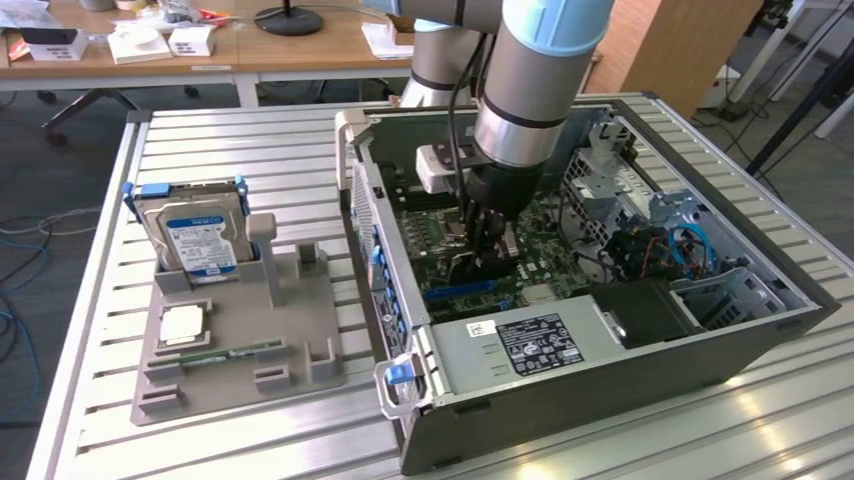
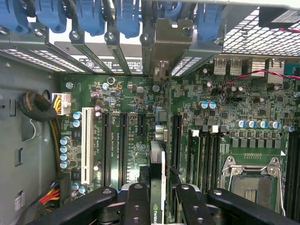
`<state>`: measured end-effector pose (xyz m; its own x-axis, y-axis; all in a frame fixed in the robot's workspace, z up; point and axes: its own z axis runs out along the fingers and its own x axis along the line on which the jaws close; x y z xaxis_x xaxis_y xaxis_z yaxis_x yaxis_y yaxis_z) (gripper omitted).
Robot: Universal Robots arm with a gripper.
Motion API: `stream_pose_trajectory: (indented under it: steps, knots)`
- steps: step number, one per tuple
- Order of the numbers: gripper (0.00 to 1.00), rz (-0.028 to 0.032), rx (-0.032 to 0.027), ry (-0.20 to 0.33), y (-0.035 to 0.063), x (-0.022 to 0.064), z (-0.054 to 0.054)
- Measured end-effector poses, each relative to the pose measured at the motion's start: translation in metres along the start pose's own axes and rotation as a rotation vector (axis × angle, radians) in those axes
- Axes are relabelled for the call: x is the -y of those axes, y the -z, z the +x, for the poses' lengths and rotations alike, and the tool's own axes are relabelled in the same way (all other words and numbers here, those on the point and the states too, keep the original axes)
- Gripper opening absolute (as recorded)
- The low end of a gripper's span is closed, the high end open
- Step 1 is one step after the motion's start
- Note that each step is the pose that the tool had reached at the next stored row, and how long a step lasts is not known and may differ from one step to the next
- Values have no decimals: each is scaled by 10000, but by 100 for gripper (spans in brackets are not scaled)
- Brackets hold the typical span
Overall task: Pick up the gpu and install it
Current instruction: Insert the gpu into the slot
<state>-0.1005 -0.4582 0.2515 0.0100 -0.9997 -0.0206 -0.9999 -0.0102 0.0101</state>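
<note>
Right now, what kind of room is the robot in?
Probably a robotics lab or workshop: a robot arm reaches into an open computer case on a slatted metal table, with wooden office desks behind.

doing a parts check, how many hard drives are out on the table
1. The hard drive stands in the grey holder at the exterior view's left; more may be hidden inside the computer case.

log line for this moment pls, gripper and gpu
gripper: shut on gpu | gpu: edge-on at motherboard slots, inside computer case | seated: cannot tell
</note>
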Motion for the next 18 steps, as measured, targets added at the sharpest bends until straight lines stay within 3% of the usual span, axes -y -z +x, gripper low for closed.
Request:
stream_pose_trajectory:
  steps: [18]
  knots:
    - [26, 0, 0, -11, -18, 0, 1]
